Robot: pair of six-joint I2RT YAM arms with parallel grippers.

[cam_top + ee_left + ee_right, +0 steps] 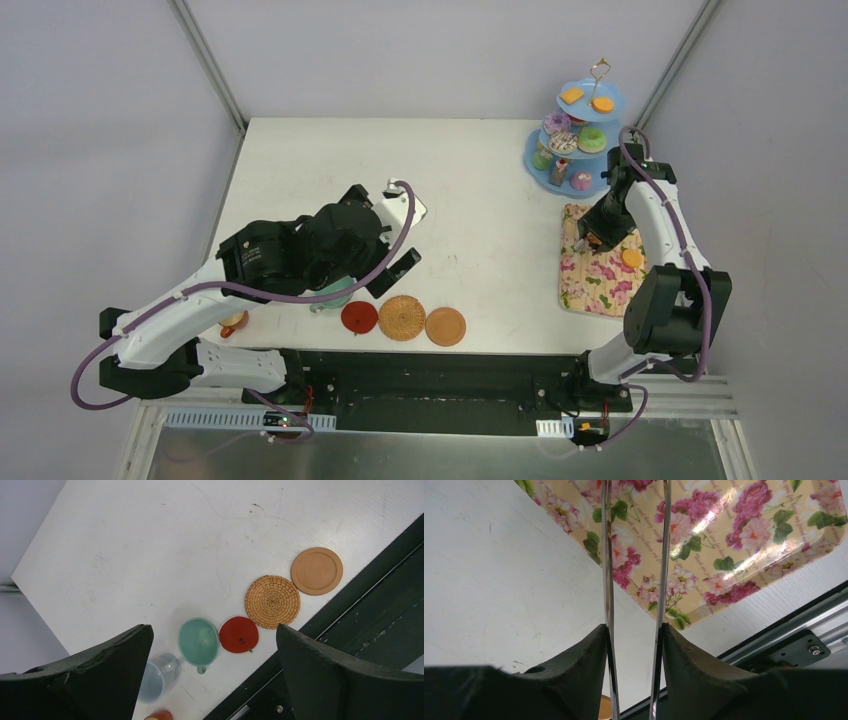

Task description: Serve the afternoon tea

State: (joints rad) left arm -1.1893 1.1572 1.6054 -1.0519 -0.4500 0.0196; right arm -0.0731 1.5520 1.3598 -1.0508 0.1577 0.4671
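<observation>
My left gripper (372, 275) is open and empty, held above the table's front left. In the left wrist view it (212, 630) hangs over the mint green cup (199, 641), with the grey-blue cup (157, 676) and orange cup (159, 715) beside it. Three coasters lie in a row: red (239, 634), woven (272, 602) and tan (317, 571). My right gripper (634, 626) is closing on the metal tongs (607, 555), above the floral tray (724, 540). The light-blue stand (580, 130) holds donuts and biscuits at the far right.
In the top view an orange biscuit (631, 258) lies on the floral tray (585, 280). The coasters (402, 318) sit close to the table's front edge, beside the black arm base rail (440, 375). The orange cup (233, 322) is near the front left corner.
</observation>
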